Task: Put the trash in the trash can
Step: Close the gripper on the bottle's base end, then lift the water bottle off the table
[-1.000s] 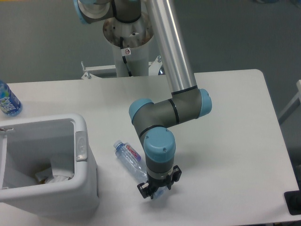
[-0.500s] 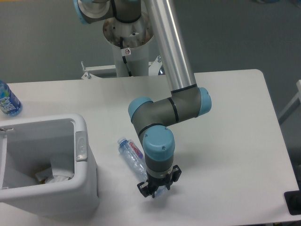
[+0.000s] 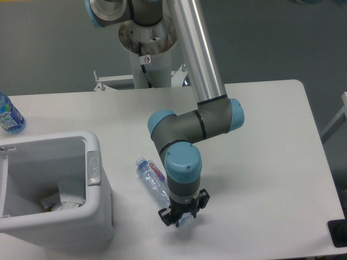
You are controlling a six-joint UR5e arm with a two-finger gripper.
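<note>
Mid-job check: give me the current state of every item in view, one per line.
gripper: down at the base end of the red-label bottle; whether it is shut on it cannot be told.
red-label bottle: lying on its side on the table, cap pointing toward the trash can.
trash can: upright, open, crumpled white paper inside.
blue-label bottle: upright at the table's left edge.

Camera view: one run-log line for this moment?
gripper: at base of red-white-label bottle, closure unclear | bottle: lying on table, cap toward trash can | can: paper inside
</note>
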